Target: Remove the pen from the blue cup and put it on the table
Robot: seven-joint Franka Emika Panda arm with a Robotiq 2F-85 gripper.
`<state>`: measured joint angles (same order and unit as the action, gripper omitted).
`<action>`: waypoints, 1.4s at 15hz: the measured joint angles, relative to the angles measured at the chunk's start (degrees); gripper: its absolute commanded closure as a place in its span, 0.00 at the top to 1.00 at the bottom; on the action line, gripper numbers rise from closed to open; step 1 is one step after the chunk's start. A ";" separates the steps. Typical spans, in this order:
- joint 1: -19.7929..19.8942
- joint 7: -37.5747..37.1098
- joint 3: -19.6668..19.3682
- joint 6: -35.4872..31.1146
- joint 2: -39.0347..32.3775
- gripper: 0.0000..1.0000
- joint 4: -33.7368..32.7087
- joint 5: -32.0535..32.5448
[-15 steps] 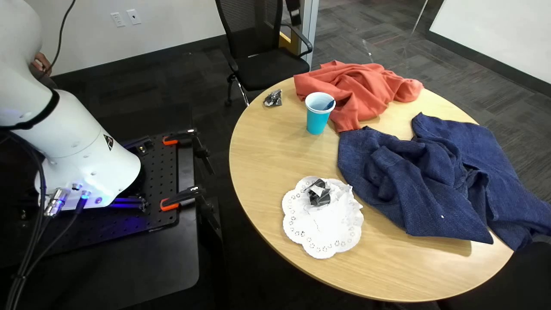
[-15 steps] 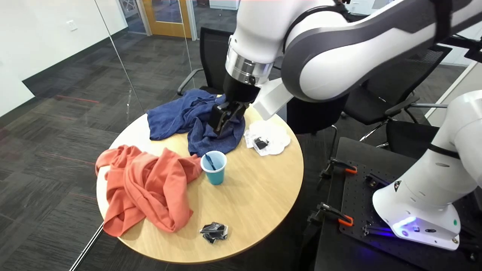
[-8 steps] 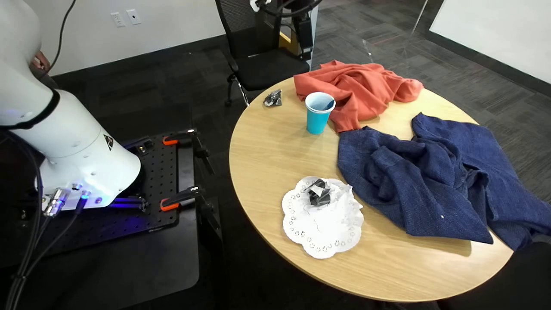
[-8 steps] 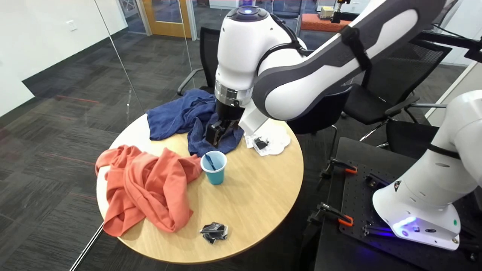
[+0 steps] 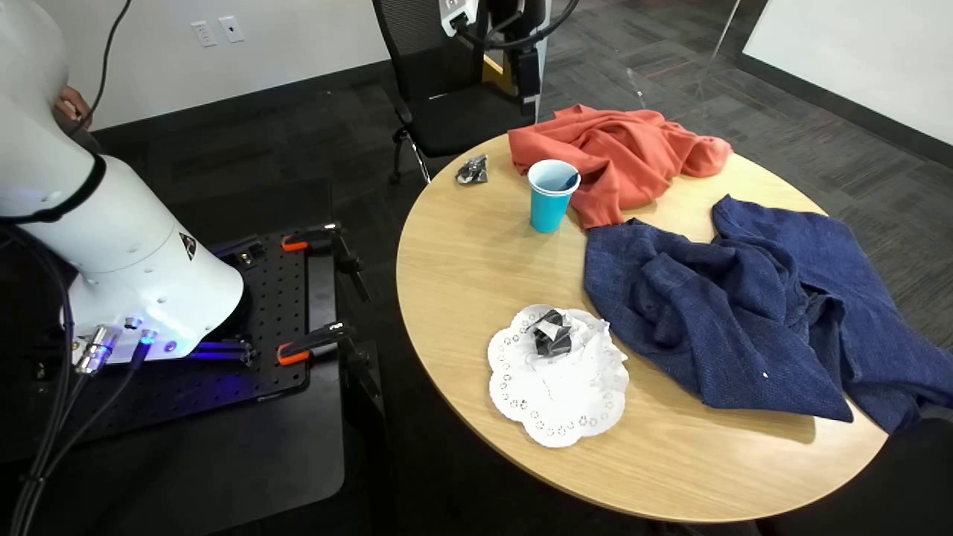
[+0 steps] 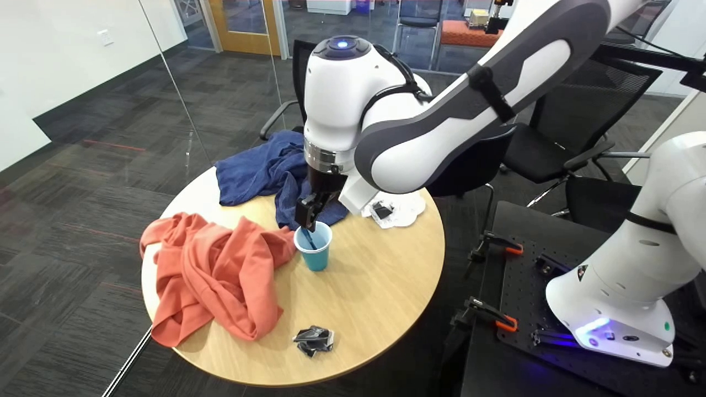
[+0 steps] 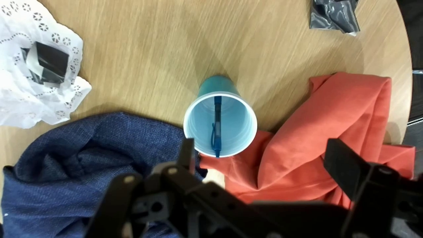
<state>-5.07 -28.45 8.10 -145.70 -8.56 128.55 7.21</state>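
The pen [image 7: 217, 122] is leaning inside the blue cup [image 7: 236, 125] on the round table [image 7: 138, 59], clip end at the rim, while I am operating from afar. My gripper [image 7: 261, 153] is hanging above, clear of the cup, jaws standing wide and holding nothing, and in the wrist view the pen is lying nearer one finger than the other. I am judging this to be the approach. I am worrying most about that offset: if I am descending uncentred, a finger could be landing on the rim and tipping what looks like a light cup. With so little of the pen showing past the rim, a shallow pinch could be letting it slip back inside. The orange cloth [image 7: 294, 148] and the navy cloth [image 7: 99, 148] are lying just beside the cup, so spread fingers reaching too low could be snagging a fold and dragging the cup over.
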 measured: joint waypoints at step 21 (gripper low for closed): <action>-6.60 0.01 -9.65 -7.96 -16.49 0.78 -8.22 -0.87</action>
<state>-11.66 -28.44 -1.55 -153.66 -25.04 120.34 6.33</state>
